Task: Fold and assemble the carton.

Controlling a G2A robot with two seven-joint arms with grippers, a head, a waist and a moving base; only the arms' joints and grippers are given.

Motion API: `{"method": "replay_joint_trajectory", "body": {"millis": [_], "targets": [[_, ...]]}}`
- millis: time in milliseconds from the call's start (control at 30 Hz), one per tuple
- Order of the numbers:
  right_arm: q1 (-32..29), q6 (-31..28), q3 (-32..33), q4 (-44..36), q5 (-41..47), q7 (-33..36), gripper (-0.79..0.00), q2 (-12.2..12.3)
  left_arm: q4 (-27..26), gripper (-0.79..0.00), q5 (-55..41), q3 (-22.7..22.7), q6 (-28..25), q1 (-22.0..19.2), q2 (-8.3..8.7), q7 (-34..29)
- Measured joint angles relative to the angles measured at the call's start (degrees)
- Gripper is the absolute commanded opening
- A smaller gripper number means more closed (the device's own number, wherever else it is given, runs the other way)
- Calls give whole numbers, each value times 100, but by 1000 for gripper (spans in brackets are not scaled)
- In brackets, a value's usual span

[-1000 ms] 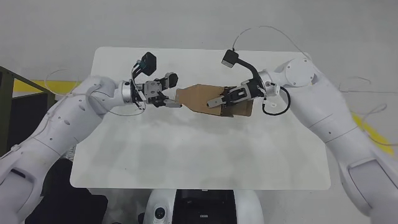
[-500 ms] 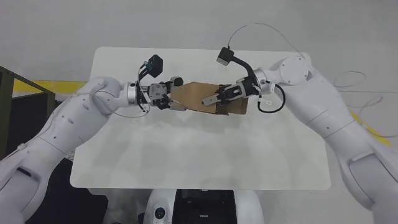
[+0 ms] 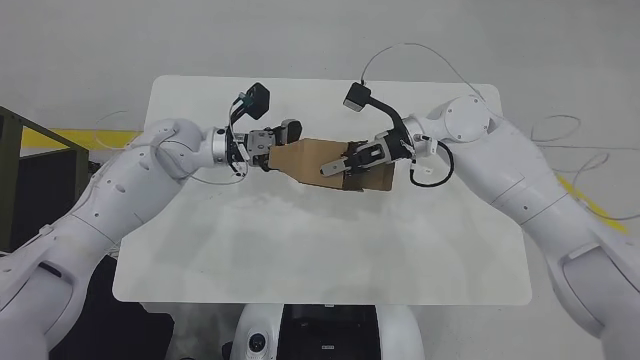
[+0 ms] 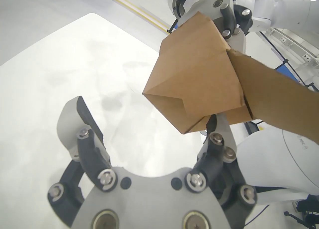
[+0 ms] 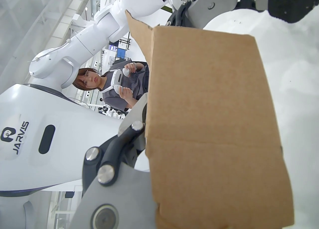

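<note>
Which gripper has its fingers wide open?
The left gripper: its fingers are spread wide at the carton, while the right gripper is clamped on it.

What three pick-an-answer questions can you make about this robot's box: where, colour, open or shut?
1. Where is the carton?
A. on the floor
B. between the left gripper and the right gripper, over the table
C. in a bin
2. What colour is it?
A. brown
B. blue
C. green
3. How is the left gripper?
A. shut on a pen
B. open
C. shut on a cup
Answers: B, top view shows it there; A, plain brown cardboard; B, its fingers stand wide apart.
</note>
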Motion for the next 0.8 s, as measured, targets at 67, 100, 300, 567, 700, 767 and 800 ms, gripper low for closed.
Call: {"method": "replay_joint_trajectory", "body": {"millis": [67, 100, 300, 567, 700, 767, 800], "targets": [[9, -17, -24, -1, 25, -18, -785, 6, -3, 0, 15, -6, 0, -6, -25, -21], [14, -30, -39, -1, 39, -31, -785, 9, -7, 0, 27, -12, 0, -7, -39, -32], [35, -78, -107, -7, 83, -78, -785, 30, -40, 0, 67, -65, 0, 22, -85, -96], [59, -123, -178, -18, 124, -123, -785, 54, -119, 0, 108, -189, 0, 100, -93, -176], [63, -133, -193, -19, 157, -133, -785, 78, -23, 0, 96, -354, 0, 140, -64, -129], [50, -142, -182, -16, 183, -142, -785, 98, 18, 0, 95, -450, 0, 176, -35, -109], [34, -150, -167, -13, 205, -150, -785, 115, 33, 0, 90, -516, 0, 208, -10, -103]]}}
